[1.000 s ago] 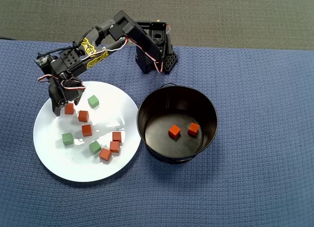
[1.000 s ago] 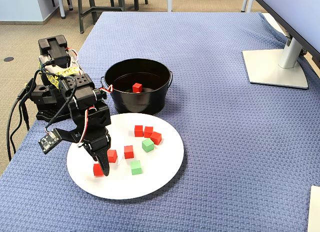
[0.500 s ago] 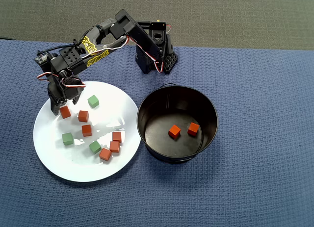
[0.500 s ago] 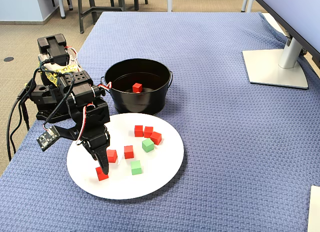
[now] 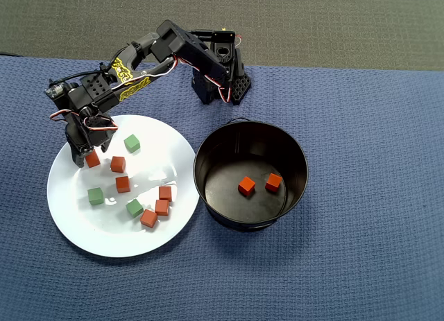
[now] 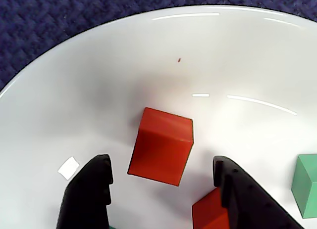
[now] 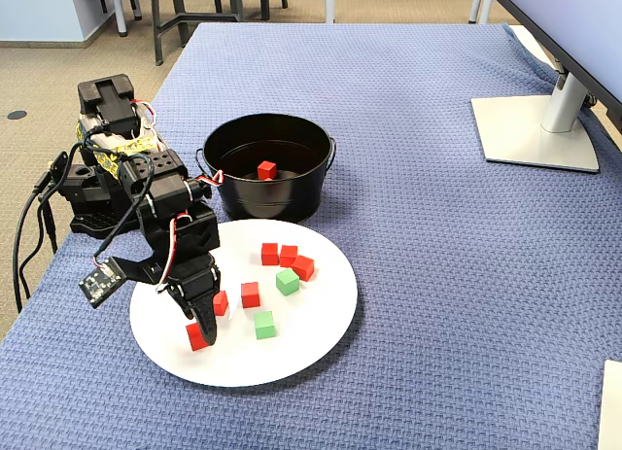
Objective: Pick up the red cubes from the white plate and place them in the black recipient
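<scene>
Wrist view, nearest: gripper partly open, both black fingertips cut off by the bottom edge, nothing clasped. One red cube tilted between the jaws, touching neither, resting on the white plate. Second red cube cropped at the bottom edge beside the right fingertip. Green cube cropped at the right edge. Tiny dark speck on the plate (cannot tell what).

Fixed view: gripper pointing down over the plate's near-left part, partly masking the red cube beneath it and another just behind. Only two green cubes plain here; third hidden or hard to make out behind the arm. Pot wall hiding all but one cube inside.

Overhead view: arm reaching from its base near the cloth's top edge, out to the left, wrist bent down over the plate's upper-left rim. Gripper open beside the red cube.

Count, overhead: six red cubes on the plate, two more on the floor of the black recipient, eight in all. Three green cubes, all on the plate. Recipient just right of the plate, rims near or touching (cannot tell which). Blue cloth under everything.
</scene>
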`<state>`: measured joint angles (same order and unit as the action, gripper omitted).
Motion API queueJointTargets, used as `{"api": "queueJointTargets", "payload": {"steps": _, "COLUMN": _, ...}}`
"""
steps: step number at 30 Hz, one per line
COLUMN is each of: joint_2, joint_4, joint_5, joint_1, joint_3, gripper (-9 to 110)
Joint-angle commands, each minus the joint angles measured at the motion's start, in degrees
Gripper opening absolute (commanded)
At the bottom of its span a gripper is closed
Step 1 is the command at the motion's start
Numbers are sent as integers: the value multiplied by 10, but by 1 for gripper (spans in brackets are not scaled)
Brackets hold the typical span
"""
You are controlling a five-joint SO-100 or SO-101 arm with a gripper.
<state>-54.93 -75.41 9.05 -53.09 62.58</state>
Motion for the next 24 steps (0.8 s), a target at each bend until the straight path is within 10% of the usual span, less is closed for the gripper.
{"api": "queueJointTargets", "payload": {"steps": 1, "joint_2": -5, "joint_4": -12, "joint_5": 12, "joint_1": 10, "joint_3": -42, "gripper": 16}}
{"api": "queueJointTargets", "payload": {"steps": 24, "joint_2": 34, "joint_4": -31, "joint_5": 11, "joint_1": -11, "joint_3": -93, "gripper": 7}}
